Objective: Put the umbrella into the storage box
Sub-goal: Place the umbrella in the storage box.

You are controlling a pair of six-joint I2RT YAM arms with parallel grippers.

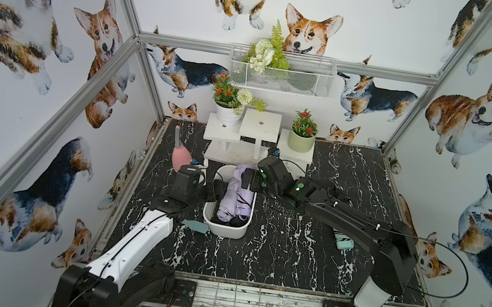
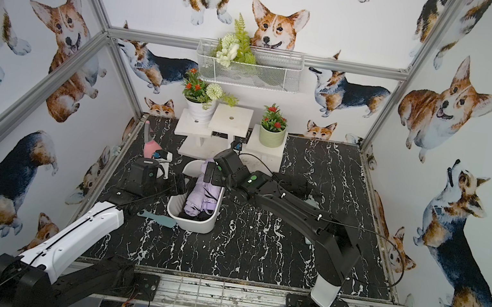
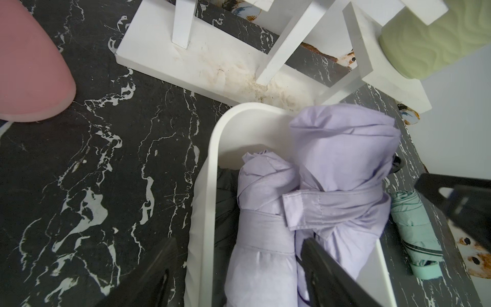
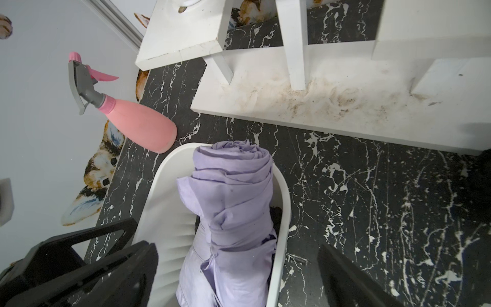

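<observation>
The storage box (image 1: 225, 231) (image 2: 192, 225) is a white tub in the middle of the black marble table. Two folded lilac umbrellas lie in it side by side. The thicker umbrella (image 1: 236, 200) (image 2: 203, 195) (image 3: 345, 148) (image 4: 233, 186) rests on top with its far end propped on the box rim (image 4: 284, 191). The thinner one (image 3: 261, 194) lies beside it, over something dark. My right gripper (image 1: 248, 180) (image 2: 211, 172) (image 4: 235, 251) is open, its fingers either side of the thicker umbrella and one box wall. My left gripper (image 1: 215, 189) (image 2: 180, 185) (image 3: 237, 243) is open astride the opposite wall (image 3: 212, 159).
A mint green folded umbrella (image 1: 343, 243) (image 3: 414, 239) lies on the table behind the right arm. A teal sleeve (image 1: 195, 225) lies by the box's near left corner. A pink spray bottle (image 1: 179, 156) (image 4: 138, 125) and a white plant stand (image 1: 256, 142) stand behind the box.
</observation>
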